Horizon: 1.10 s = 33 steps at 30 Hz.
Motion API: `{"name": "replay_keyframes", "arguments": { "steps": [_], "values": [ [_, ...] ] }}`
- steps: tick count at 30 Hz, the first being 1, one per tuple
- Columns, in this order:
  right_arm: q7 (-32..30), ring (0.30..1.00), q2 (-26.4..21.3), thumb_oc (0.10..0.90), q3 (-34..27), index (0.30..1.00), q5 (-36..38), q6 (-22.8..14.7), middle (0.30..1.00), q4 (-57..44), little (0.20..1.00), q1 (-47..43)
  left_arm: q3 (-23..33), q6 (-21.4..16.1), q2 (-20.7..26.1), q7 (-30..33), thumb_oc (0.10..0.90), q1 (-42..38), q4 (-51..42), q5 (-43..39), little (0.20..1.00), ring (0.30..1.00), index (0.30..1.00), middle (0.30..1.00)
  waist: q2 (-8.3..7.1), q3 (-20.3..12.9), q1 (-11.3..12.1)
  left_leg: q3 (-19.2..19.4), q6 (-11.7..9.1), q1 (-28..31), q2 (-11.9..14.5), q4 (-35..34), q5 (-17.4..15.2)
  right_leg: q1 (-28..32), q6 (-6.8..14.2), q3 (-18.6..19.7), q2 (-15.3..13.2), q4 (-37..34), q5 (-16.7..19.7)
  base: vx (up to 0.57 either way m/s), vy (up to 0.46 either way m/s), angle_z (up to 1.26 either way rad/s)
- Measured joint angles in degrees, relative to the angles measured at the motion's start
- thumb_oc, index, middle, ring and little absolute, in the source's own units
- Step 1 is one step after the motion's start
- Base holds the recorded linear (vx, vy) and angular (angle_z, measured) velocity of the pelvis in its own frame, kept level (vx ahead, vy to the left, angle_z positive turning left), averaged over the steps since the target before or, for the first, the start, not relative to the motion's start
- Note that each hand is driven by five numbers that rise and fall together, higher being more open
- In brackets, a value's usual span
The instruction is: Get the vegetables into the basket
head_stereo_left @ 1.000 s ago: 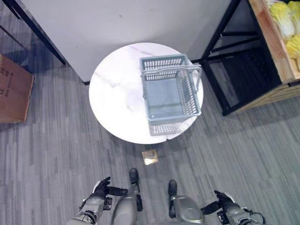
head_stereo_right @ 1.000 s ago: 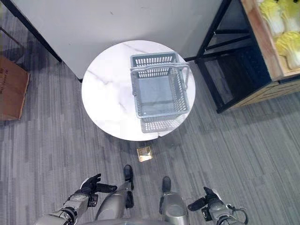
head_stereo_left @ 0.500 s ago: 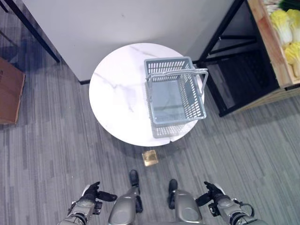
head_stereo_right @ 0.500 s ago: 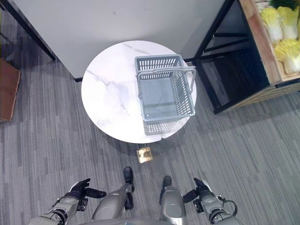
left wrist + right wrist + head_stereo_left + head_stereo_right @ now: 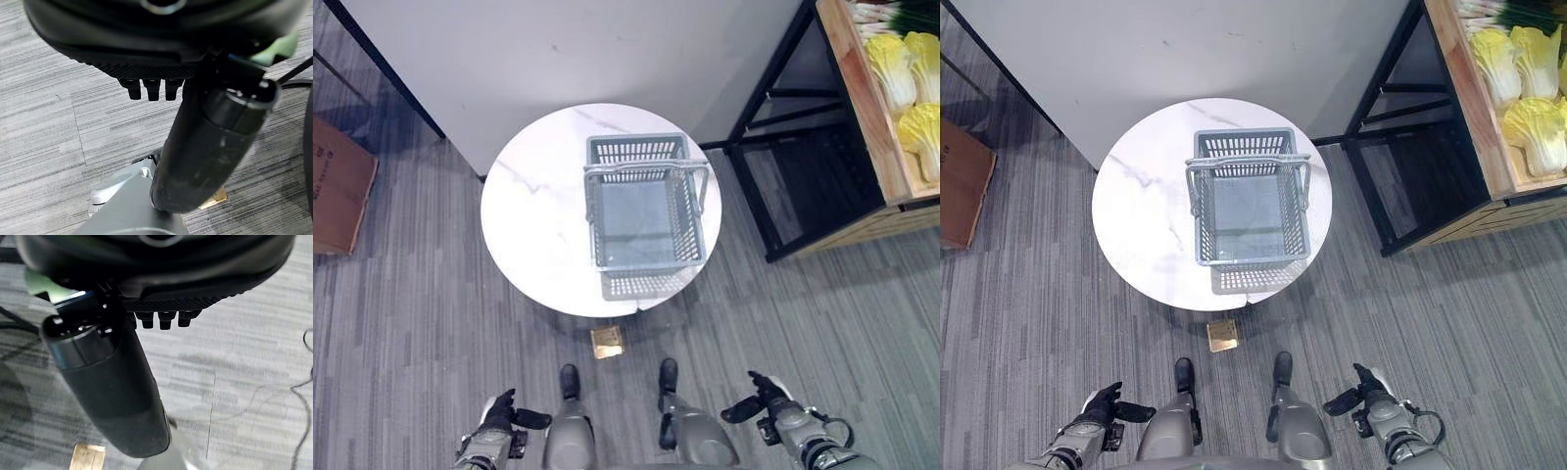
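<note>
An empty grey plastic basket (image 5: 590, 220) with its handle up stands on the right half of a round white marble table (image 5: 533, 215). Yellow-green cabbages (image 5: 891, 69) lie in a wooden crate (image 5: 873, 132) on the rack at the far right. My left hand (image 5: 497, 411) hangs low over the floor, open and empty, with its thumb (image 5: 205, 147) stretched out. My right hand (image 5: 766, 397) is equally low on the other side, open and holding nothing, thumb (image 5: 112, 387) extended. Both are well short of the table and far from the cabbages.
A black metal rack (image 5: 783, 147) carries the crate, right of the table. A pale panel (image 5: 558, 49) rises behind the table. A brown cardboard box (image 5: 337, 186) sits at the left. A small gold square (image 5: 607, 341) lies on the grey plank floor before the table.
The whole picture has shifted, so the camera has moved; more of the crate shows. The basket stays on the table. Both hands remain low and empty.
</note>
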Motion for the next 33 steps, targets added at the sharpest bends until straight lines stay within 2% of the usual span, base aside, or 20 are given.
{"name": "replay_keyframes", "arguments": {
  "steps": [3,4,6,8,10,11,13,14,16,19,20,21,24,27,28,30,32,33],
  "values": [
    [-0.46,1.0,-1.24,0.9,-0.76,1.0,0.03,-0.24,1.0,1.24,1.0,0.07,-0.02,0.31,-0.58,0.17,0.9,0.08,0.21,0.01,1.0,1.0,1.0,1.0,0.8,-0.32,-0.01,0.02,-0.41,0.12,0.03,-0.27,-0.2,0.12,-0.04,-0.18,-0.02,0.02,-0.03,0.02,-0.021,0.05],
    [-0.68,1.0,-1.49,0.9,-1.78,1.0,0.06,-0.27,1.0,1.74,1.0,0.05,-0.02,0.34,-0.86,0.52,0.9,0.11,0.29,0.01,1.0,1.0,1.0,1.0,1.01,-0.45,-0.03,0.04,-1.21,0.21,0.0,-0.43,-0.28,0.13,0.04,-0.19,-0.09,0.04,0.02,0.0,0.0,0.0],
    [-3.41,1.0,-3.24,0.9,-3.2,1.0,-1.11,-0.28,1.0,1.42,1.0,-0.31,0.03,0.23,-1.49,1.46,0.9,0.42,0.28,0.01,1.0,1.0,1.0,1.0,1.26,-0.57,0.09,0.23,-1.54,0.93,-0.64,-1.31,-0.36,0.29,0.39,0.07,-0.7,0.18,0.15,-0.01,0.033,-0.02],
    [-5.25,1.0,-8.81,0.9,-1.63,1.0,-6.14,0.56,1.0,-1.81,1.0,-0.03,-0.1,-0.24,-1.7,2.1,0.9,1.27,-0.08,0.09,1.0,1.0,1.0,1.0,1.49,-0.69,-0.18,0.36,-1.13,1.37,-1.5,-2.1,-0.38,0.26,1.03,0.24,-1.73,0.14,0.43,-0.03,0.085,-0.02],
    [-7.1,1.0,-16.12,0.9,0.55,1.0,-12.22,1.31,1.0,-10.79,1.0,0.64,-0.25,-0.67,-1.92,2.44,0.9,2.61,-1.35,0.11,1.0,1.0,1.0,1.0,1.62,-0.6,-1.08,0.71,-0.88,1.37,-2.39,-2.21,-0.33,0.09,1.6,0.72,-2.69,-0.04,0.8,-0.02,0.079,-0.08],
    [-9.34,1.0,-24.12,0.9,0.1,1.0,-17.32,2.11,1.0,-24.69,1.0,2.51,-0.44,-0.79,-2.1,2.58,0.9,3.7,-2.23,0.1,1.0,1.0,1.0,1.0,1.84,-0.51,-1.86,1.69,-0.07,1.54,-3.18,-2.41,-0.65,-0.21,2.15,1.45,-3.38,-0.28,1.17,-0.01,0.04,-0.2],
    [-12.61,1.0,-30.74,0.9,-1.1,1.0,-22.29,1.68,1.0,-35.65,1.0,1.46,0.58,-1.0,-2.31,2.57,0.9,4.32,-2.14,0.11,1.0,1.0,1.0,1.0,1.74,-0.47,-1.89,2.58,0.14,2.71,-3.58,-3.21,-0.46,0.67,2.38,2.28,-3.56,-1.74,2.11,-0.01,0.053,-0.21],
    [-14.74,1.0,-32.48,0.9,-2.43,1.0,-24.56,0.2,1.0,-38.67,1.0,-0.84,0.75,-0.92,-2.26,2.67,0.9,4.26,-2.06,0.11,1.0,1.0,1.0,1.0,1.59,-0.51,-1.8,2.61,0.05,3.0,-3.57,-3.22,-0.35,0.97,2.3,2.29,-3.57,-1.74,2.17,0.0,0.049,-0.07],
    [-14.85,1.0,-33.8,0.9,-2.34,1.0,-25.35,1.22,1.0,-43.6,1.0,-5.56,1.75,-0.86,-2.48,2.65,0.9,4.25,-1.96,0.15,1.0,1.0,1.0,1.0,1.46,-0.54,-1.69,2.67,-0.01,3.43,-3.55,-3.23,-0.39,1.36,2.05,2.33,-3.5,-1.73,2.35,0.0,0.0,0.0],
    [-16.6,1.0,-34.29,0.9,-0.44,1.0,-27.78,-1.94,1.0,-48.27,1.0,-12.77,2.25,-0.75,-2.59,2.65,0.9,4.08,-2.02,0.39,1.0,1.0,1.0,1.0,1.18,-0.63,-0.64,2.73,-0.28,3.36,-3.44,-3.21,-0.08,1.41,1.95,2.11,-3.39,-1.72,2.42,0.01,0.009,0.03],
    [-14.3,1.0,-35.0,0.9,8.44,1.0,-27.98,-1.2,1.0,-48.32,1.0,-20.77,2.3,-0.42,-2.61,2.56,0.9,4.14,-1.76,0.88,1.0,1.0,1.0,1.0,1.09,-0.68,0.12,2.63,-0.25,3.58,-3.49,-3.21,-0.1,1.66,1.97,2.05,-3.42,-1.72,2.41,0.01,0.014,0.06],
    [-13.44,1.0,-34.9,0.9,11.41,1.0,-28.23,-1.79,1.0,-48.78,1.0,-23.46,2.28,-0.3,-2.61,2.52,0.9,3.91,-1.79,1.17,1.0,1.0,1.0,1.0,1.09,-0.68,0.46,2.58,-0.26,3.52,-3.48,-3.21,-0.09,1.77,1.96,1.8,-3.46,-1.72,2.42,0.01,0.001,0.1],
    [-11.32,1.0,-32.51,0.9,17.02,1.0,-28.05,-3.09,1.0,-50.51,1.0,-28.09,2.29,-0.25,-2.72,2.43,0.9,3.82,-1.85,1.15,1.0,1.0,1.0,1.0,1.0,-0.7,2.71,1.73,-0.26,3.48,-3.54,-3.2,-0.08,2.34,1.97,0.86,-3.5,-1.72,2.23,0.0,-0.002,0.16],
    [-10.21,1.0,-28.95,0.9,18.24,1.0,-27.46,-4.87,1.0,-51.02,1.0,-29.63,2.29,0.26,-2.74,2.48,0.9,3.57,-1.67,1.15,1.0,1.0,1.0,1.0,0.55,-0.58,5.1,0.42,-0.21,2.77,-3.97,-3.19,-0.03,2.39,1.95,-0.04,-3.66,-1.71,2.07,-0.01,-0.003,0.24],
    [-9.96,1.0,-27.7,0.9,18.61,1.0,-27.05,-4.84,1.0,-50.58,1.0,-30.36,2.25,0.37,-2.69,2.53,0.9,3.89,-1.43,1.11,1.0,1.0,1.0,1.0,0.35,-0.56,5.83,0.21,-0.18,2.57,-4.17,-3.19,-0.02,2.44,2.01,-0.61,-3.86,-1.71,2.0,-0.01,0.001,0.12],
    [-9.59,1.0,-25.35,0.9,22.41,1.0,-25.08,-3.81,1.0,-47.03,1.0,-35.22,2.26,0.56,-2.38,2.66,0.9,4.02,-0.68,1.08,1.0,1.0,1.0,1.0,-0.45,-0.11,5.59,0.03,-0.11,2.28,-4.44,-3.19,0.04,2.25,2.04,-0.86,-4.15,-1.71,1.98,0.0,0.0,0.1],
    [-9.38,1.0,-25.02,0.9,22.57,1.0,-24.69,-3.54,1.0,-46.11,1.0,-36.33,2.26,0.83,-2.1,2.7,0.9,3.9,-0.62,0.97,1.0,1.0,1.0,1.0,-0.93,0.09,6.63,-0.43,-0.06,1.81,-4.52,-3.19,0.11,2.16,2.06,-1.15,-4.26,-1.71,1.97,0.0,-0.011,0.13],
    [-8.97,1.0,-24.47,0.9,25.34,1.0,-24.32,-3.03,1.0,-42.52,1.0,-40.36,2.26,0.77,-1.74,2.72,0.9,3.94,0.4,0.53,1.0,1.0,1.0,1.0,-1.51,0.43,7.46,-0.67,-0.07,1.58,-4.53,-3.19,0.13,2.08,2.12,-1.52,-4.26,-1.72,1.92,0.0,-0.003,0.09]
  ]
}}
